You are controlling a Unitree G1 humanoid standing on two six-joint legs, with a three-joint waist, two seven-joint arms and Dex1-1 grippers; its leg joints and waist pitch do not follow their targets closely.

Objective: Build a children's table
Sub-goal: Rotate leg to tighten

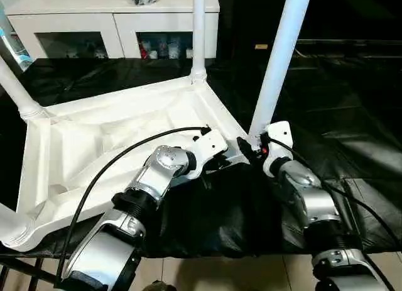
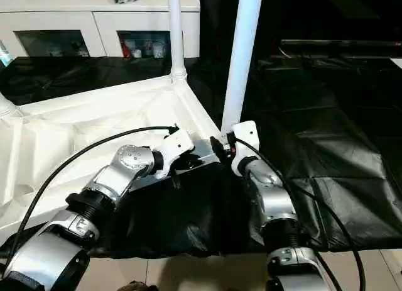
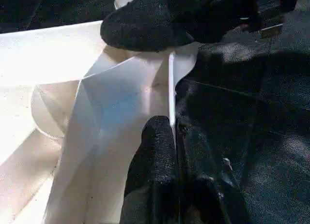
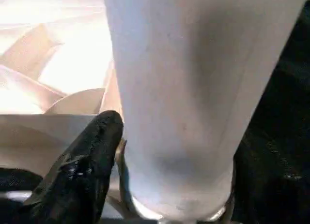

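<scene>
The white tabletop [image 1: 113, 134] lies upside down on the black-covered work table, ribbed underside up. Legs stand in its far corner [image 1: 198, 33], left corner [image 1: 16, 90] and near-left corner [image 1: 9, 225]. A fourth leg [image 1: 279, 58] rises from the near-right corner socket. My right gripper [image 1: 254, 143] is shut around that leg's base, and one black finger [image 4: 97, 151] presses against the tube [image 4: 184, 88]. My left gripper [image 3: 172, 137] is shut on the tabletop's thin rim [image 3: 170, 88] just beside that corner, close to the right gripper's finger [image 3: 155, 21].
The black cover [image 1: 352, 115] stretches wrinkled to the right of the tabletop. A white cabinet with glass doors [image 1: 113, 21] stands behind the table. Cables [image 1: 107, 171] loop over both forearms. The table's near edge and the floor [image 1: 239, 272] lie just below my arms.
</scene>
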